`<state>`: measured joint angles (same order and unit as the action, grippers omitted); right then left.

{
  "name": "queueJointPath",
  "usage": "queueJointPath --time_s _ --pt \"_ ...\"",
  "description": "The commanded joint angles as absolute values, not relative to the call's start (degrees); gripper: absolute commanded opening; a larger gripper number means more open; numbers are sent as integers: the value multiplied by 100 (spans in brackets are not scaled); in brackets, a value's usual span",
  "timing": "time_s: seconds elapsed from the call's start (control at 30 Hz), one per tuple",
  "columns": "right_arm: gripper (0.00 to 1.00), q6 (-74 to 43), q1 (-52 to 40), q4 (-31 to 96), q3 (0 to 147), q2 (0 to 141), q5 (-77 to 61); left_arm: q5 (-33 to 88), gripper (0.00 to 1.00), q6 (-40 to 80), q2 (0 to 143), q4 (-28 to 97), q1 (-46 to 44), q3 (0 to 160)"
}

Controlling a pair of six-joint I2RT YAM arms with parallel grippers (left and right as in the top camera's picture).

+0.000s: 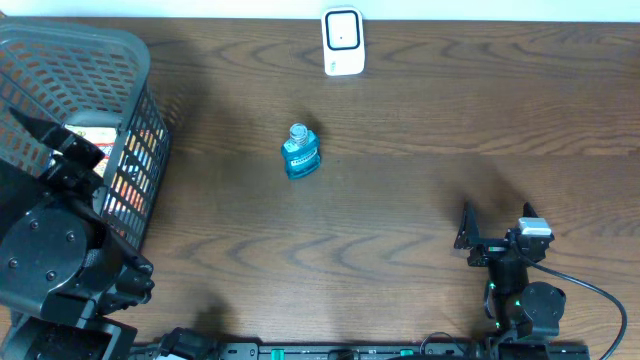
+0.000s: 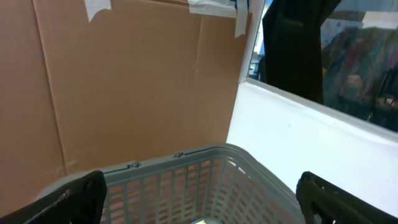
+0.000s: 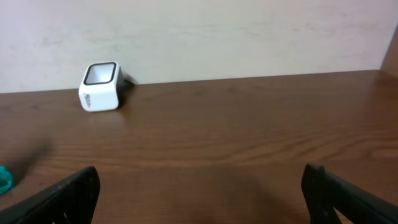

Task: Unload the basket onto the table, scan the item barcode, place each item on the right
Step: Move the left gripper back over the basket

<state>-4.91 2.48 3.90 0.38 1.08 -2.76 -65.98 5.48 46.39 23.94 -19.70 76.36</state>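
A small blue bottle with a clear cap stands on the dark wooden table, left of centre; a teal sliver of it shows at the left edge of the right wrist view. The white barcode scanner sits at the table's far edge, also visible in the right wrist view. My left gripper is open over the grey basket, nothing between its fingers. My right gripper is open and empty, low over the table at the front right, well away from the bottle.
A grey mesh basket fills the table's left end, with colourful packages inside; its rim shows in the left wrist view. A brown cardboard sheet stands behind the basket. A pale wall backs the table.
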Motion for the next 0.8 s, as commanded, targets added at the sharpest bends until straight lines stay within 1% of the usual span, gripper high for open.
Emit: queueJointPath --time_s 0.0,0.3,0.6,0.77 --pt "99 -421 215 412 32 104 -248 -6711 98 1288 4668 2373 -1968 7629" --pt "99 -421 215 412 32 104 -248 -6711 98 1804 4917 2298 -1968 7629" --pt "99 -421 215 412 32 104 -248 -6733 98 1765 4993 2226 -1734 7629" --pt "99 -421 215 412 32 104 -248 -6733 98 1765 4998 2655 -1728 7629"
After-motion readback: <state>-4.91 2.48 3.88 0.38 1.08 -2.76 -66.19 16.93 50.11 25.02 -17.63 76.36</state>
